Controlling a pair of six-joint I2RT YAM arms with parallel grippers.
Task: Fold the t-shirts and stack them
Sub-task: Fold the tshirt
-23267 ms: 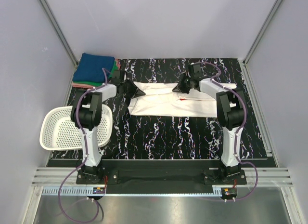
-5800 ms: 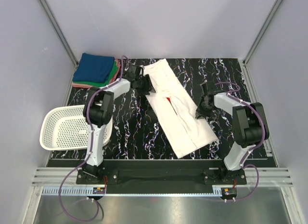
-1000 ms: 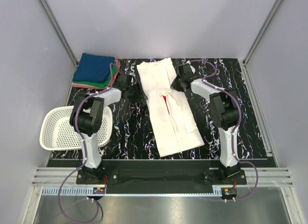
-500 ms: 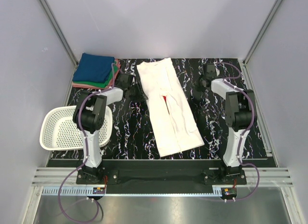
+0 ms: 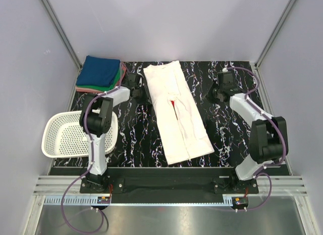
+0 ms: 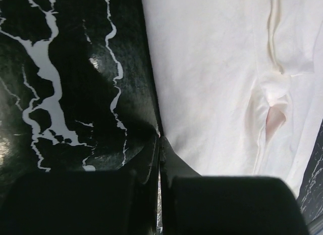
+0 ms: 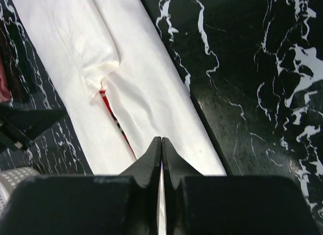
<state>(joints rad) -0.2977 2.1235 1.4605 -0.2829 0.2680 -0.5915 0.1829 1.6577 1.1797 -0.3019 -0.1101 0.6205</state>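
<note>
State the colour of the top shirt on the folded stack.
Blue. The top shirt shows best in the top external view.

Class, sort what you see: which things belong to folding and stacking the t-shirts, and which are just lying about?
Belongs to the job: white t-shirt partly folded; stack of folded shirts, blue on top.
Just lying about: white mesh basket.
</note>
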